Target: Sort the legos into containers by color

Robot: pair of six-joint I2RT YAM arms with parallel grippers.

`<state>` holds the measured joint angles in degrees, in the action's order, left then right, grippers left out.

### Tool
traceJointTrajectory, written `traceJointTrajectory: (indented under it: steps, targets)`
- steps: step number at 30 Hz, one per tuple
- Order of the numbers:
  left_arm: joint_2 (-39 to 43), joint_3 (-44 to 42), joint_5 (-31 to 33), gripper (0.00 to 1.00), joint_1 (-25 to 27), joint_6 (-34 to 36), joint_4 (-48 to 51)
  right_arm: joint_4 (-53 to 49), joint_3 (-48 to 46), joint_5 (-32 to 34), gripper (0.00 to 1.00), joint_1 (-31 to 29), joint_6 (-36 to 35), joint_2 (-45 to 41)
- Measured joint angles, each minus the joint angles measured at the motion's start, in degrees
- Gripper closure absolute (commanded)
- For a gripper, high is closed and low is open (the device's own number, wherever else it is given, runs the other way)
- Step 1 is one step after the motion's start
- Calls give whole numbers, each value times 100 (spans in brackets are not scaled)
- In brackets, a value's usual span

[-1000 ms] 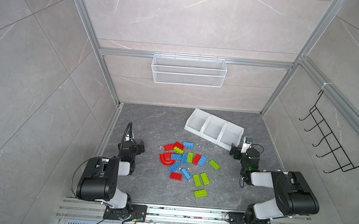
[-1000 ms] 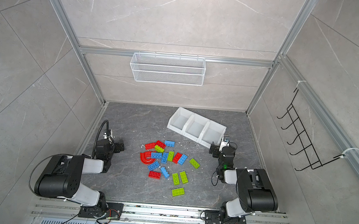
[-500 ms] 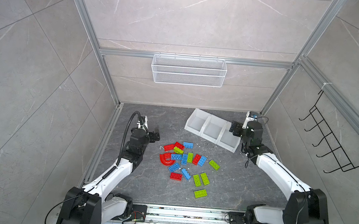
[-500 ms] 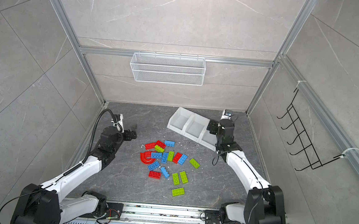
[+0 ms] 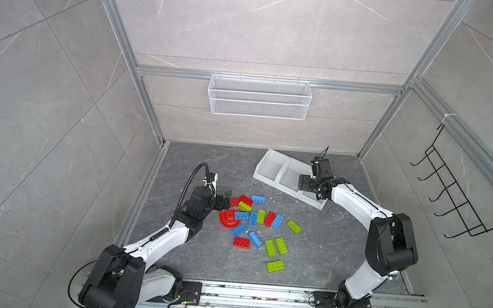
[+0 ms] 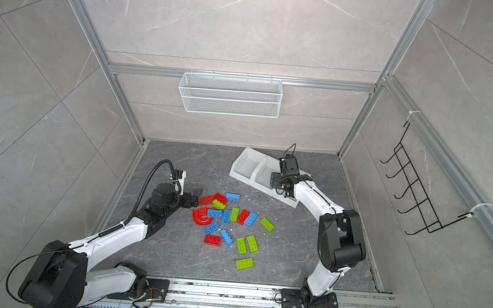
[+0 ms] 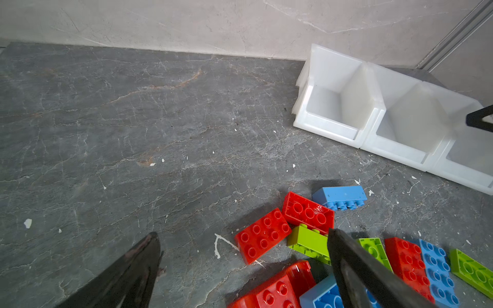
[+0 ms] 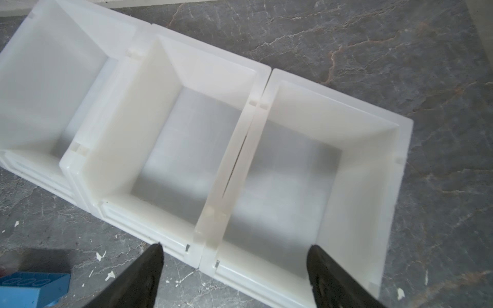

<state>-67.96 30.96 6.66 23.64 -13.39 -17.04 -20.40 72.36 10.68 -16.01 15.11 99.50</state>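
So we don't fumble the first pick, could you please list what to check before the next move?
1. Left pincer open and empty: ok.
2. Right pincer open and empty by the three white plastic bins: ok.
3. Bins free of bricks: ok.
4. Nearest flat red studded brick lies studs up: ok.
5. Room around it: not ok, a lime green studded brick crowds it.
6. Bins fixed in place: cannot tell.

The grey marbled tabletop (image 5: 196, 168) I work over carries loose red, blue and green legos (image 5: 261, 216) around its centre, white containers (image 5: 264, 180) at one o'clock, and scattered white flecks (image 7: 27, 223).
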Motion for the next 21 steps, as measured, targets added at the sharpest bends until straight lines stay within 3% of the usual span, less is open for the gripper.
traceJointTrajectory:
  steps: [7,12,21]
  targets:
    - [203,-79,509,0,-4,-9,-7,-428,1003,22,19,-149,17,999]
    - [282,-151,721,0,-7,-9,7,-776,1478,61,28,-164,31,1497]
    - [387,-299,1147,0,-7,-125,-7,-1292,2225,-26,57,-181,-83,2149]
